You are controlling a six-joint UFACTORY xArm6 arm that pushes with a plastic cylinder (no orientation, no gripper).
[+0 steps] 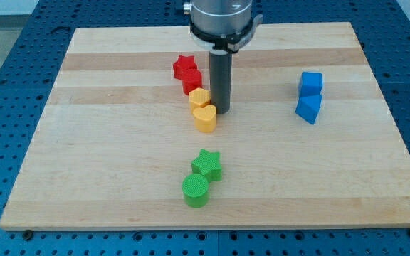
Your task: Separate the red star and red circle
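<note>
The red star (184,67) lies near the view's top centre of the wooden board (105,142). The red circle (192,81) touches it just below and to the right. My tip (222,110) rests on the board to the right of the red circle, close beside the yellow blocks. The rod stands upright under the arm's grey end.
A yellow hexagon-like block (199,98) and a yellow heart (205,118) sit in a row just below the red circle. A green star (207,164) and green circle (196,190) lie lower centre. A blue cube (310,82) and blue triangle (307,108) sit at the right.
</note>
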